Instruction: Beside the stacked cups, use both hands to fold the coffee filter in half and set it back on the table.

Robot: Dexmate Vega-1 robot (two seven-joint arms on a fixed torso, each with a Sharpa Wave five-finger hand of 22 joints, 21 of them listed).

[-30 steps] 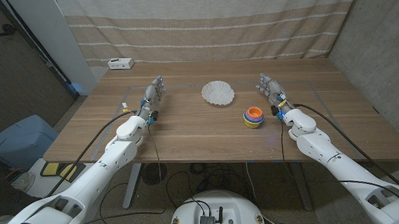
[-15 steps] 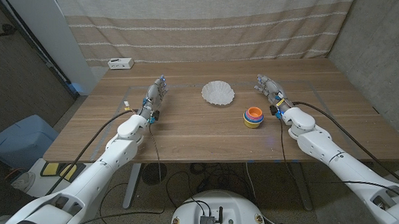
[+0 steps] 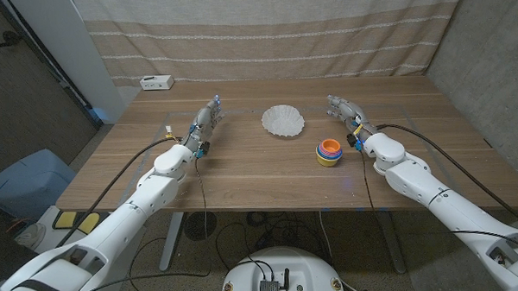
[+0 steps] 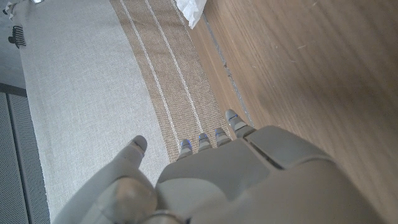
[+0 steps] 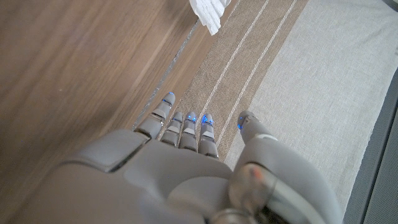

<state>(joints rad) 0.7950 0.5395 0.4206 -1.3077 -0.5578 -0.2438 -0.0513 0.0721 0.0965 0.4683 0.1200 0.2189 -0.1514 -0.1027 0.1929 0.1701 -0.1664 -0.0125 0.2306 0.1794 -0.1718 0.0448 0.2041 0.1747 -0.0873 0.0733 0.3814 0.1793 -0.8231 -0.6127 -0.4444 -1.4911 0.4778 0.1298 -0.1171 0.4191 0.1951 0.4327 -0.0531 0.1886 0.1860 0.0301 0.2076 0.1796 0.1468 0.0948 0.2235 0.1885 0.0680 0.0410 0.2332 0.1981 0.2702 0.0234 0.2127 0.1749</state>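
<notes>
A white pleated coffee filter [image 3: 283, 120] lies open on the wooden table [image 3: 260, 176], toward the back middle. Its edge also peeks into the left wrist view as a white coffee filter [image 4: 191, 9] and into the right wrist view as a white coffee filter [image 5: 209, 12]. A stack of coloured cups [image 3: 329, 152] stands just right of and nearer than the filter. My left hand [image 3: 205, 121] hovers left of the filter, fingers straight and apart, holding nothing. My right hand [image 3: 344, 112] is right of the filter, behind the cups, fingers extended and empty.
A white box [image 3: 156, 82] sits at the table's back left corner. A striped beige curtain [image 3: 264, 33] hangs behind the table. A blue bin [image 3: 27, 184] stands on the floor at the left.
Both hands have edged forward and inward toward the filter. The filter and the cups have not moved.
</notes>
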